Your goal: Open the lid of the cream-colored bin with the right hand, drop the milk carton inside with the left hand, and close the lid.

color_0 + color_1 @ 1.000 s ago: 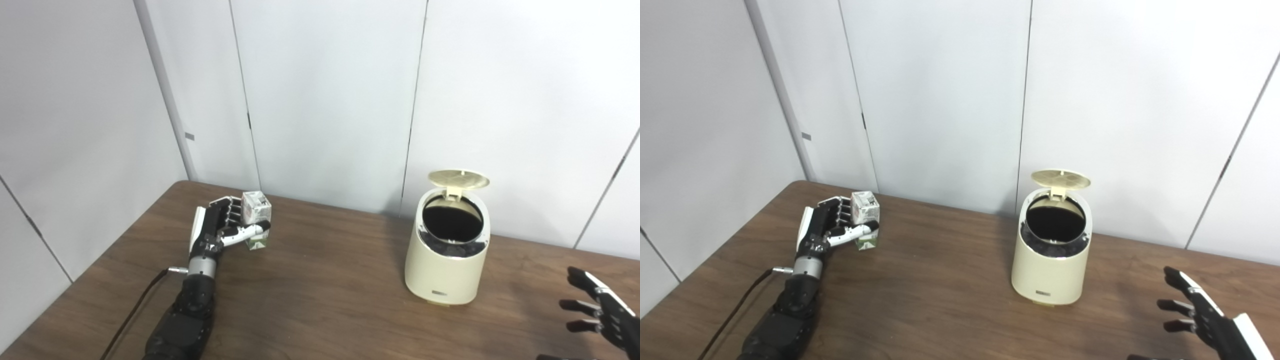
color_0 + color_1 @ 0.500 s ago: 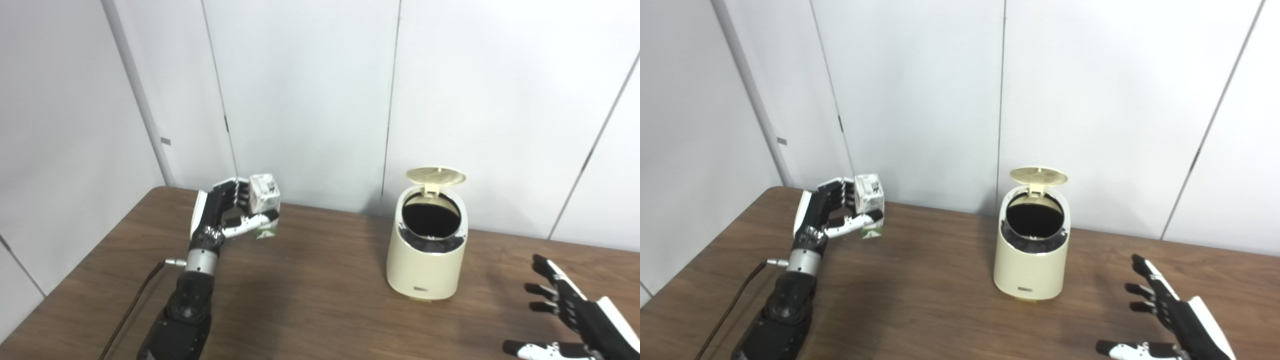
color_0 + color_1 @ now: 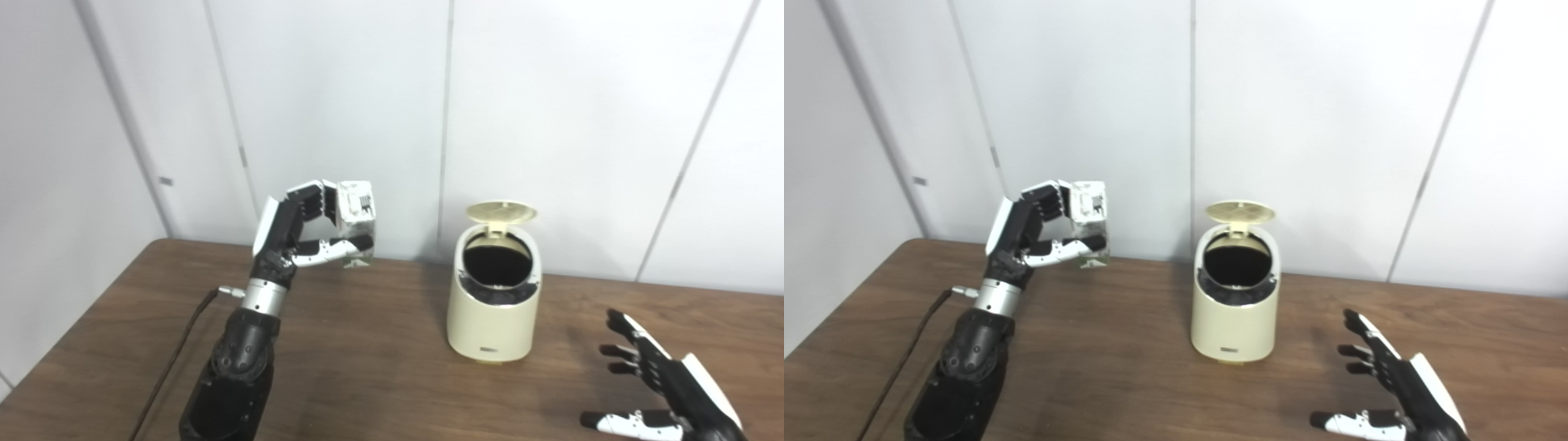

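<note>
Wall (image 3: pixel 551 92): pale panels w/ vertical seams, behind everything.
Table (image 3: pixel 367 367): dark wood, spans the frame; the bin stands on it right of centre, both arms come up from the near edge.
Left arm (image 3: pixel 236 373): black forearm rising from the bottom left, a cable trailing beside it.
Bin (image 3: pixel 493 306): cream, upright, well to the right of the raised carton. Dark mouth faces up and slightly toward the cameras.
Lid (image 3: pixel 501 212): already open, standing up at the back on its hinge, so step 1 looks done.
Left hand (image 3: pixel 300 236): raised clear off the table, fingers curled round the carton from the back, thumb (image 3: pixel 334 248) across the front. Firm grip, as far as the views show.
Right hand (image 3: pixel 1387 383): low at the near right, just above the table, fingers spread apart, holding nothing. Nearer the bin than the left hand, but idle.
Milk carton (image 3: pixel 356 223): in the left hand's grip, airborne, long axis roughly upright w/ slight tilt. Sits about level w/ the lid's height.
Key relation: bin mouth lies to the carton's right and lower. Judged next move: carry rightward until over the opening, then release. Lid at the back could catch the carton if it comes in too far behind.
</note>
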